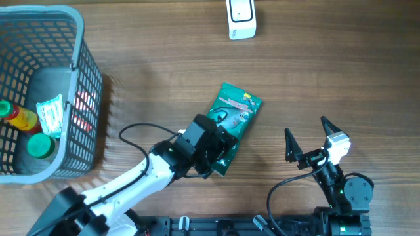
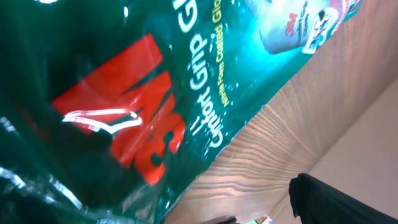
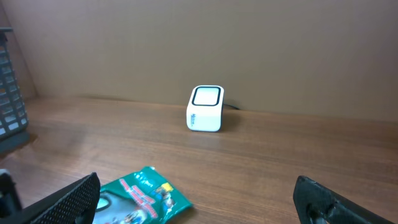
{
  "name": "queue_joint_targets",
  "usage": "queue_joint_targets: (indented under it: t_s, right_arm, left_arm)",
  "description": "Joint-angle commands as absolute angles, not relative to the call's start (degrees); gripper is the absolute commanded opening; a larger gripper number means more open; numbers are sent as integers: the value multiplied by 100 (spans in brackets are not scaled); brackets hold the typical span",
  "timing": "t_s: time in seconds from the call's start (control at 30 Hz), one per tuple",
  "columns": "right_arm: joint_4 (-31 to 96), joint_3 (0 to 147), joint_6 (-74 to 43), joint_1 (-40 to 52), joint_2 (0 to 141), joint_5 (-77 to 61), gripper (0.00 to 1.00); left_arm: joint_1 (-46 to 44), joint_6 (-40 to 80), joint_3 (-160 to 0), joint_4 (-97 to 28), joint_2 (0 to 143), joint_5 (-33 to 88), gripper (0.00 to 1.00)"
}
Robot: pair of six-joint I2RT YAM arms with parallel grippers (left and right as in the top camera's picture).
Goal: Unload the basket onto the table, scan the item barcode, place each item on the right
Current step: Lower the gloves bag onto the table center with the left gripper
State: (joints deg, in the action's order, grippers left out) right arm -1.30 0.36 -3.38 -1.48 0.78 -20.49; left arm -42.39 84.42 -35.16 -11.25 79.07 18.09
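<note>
While overhead shows the green packet [image 1: 236, 118] lying well short of the scanner [image 1: 241, 19], long axis roughly toward it, the left gripper [image 1: 222, 149] covers its end away from the scanner, grip unclear; the right gripper [image 1: 308, 141] gapes empty, farther off. Left wrist: packet fills the left of the frame. Right wrist: scanner stands beyond the packet.

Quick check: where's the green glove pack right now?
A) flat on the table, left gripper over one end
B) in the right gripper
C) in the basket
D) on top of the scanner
A: the green 3M glove pack lies flat on the wooden table with the left gripper over its near end; the right gripper is open and empty.
</note>
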Motion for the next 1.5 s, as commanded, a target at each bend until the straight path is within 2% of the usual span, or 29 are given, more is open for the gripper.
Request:
queue_joint_targets:
  t_s: [0.0,0.17,0.33,0.5,0.63,0.83,0.93,1.03,1.1,1.27,1.4,1.47]
  right_arm:
    - [-161,30,-303,-115,21,-1992,100]
    - [-161,30,-303,-115,21,-1992,100]
    - [-161,30,-301,-115,21,-1992,100]
    - [-161,30,-303,-115,21,-1992,100]
    - [-161,30,-301,-115,21,-1992,99]
    - [-161,30,-301,-115,21,-1992,100]
    - [-161,30,-303,-115,21,-1992,100]
    - [-161,30,-303,-115,21,-1992,100]
    - [-161,30,-303,-115,21,-1992,100]
    - [-161,30,-301,-115,21,-1992,100]
    - [-161,30,-301,-115,21,-1992,100]
    - [-161,30,-301,-115,21,-1992,100]
  left_arm:
    - [-4265,8486,-3841,-1868,7516,1861,99]
    - [-4263,8200,-4338,-2856,7393,1702,99]
    - [-4259,7430,-5039,-4021,7393,899,100]
    - [-4165,5601,-5286,-3750,7443,611,100]
    - [-4145,3221,-5286,-3653,7710,609,100]
    - [-4147,1780,-5286,-3876,8049,515,100]
    - [-4152,1758,-5297,-4265,8047,-491,99]
    - [-4150,3041,-5297,-4532,8047,-1997,99]
    - [-4152,3726,-5297,-4519,8047,-2480,99]
    - [-4152,3850,-5297,-4394,8047,-2792,99]
    - [-4185,2685,-5297,-4372,8071,-1944,100]
    - [-4298,2427,-5295,-4633,8149,-2331,100]
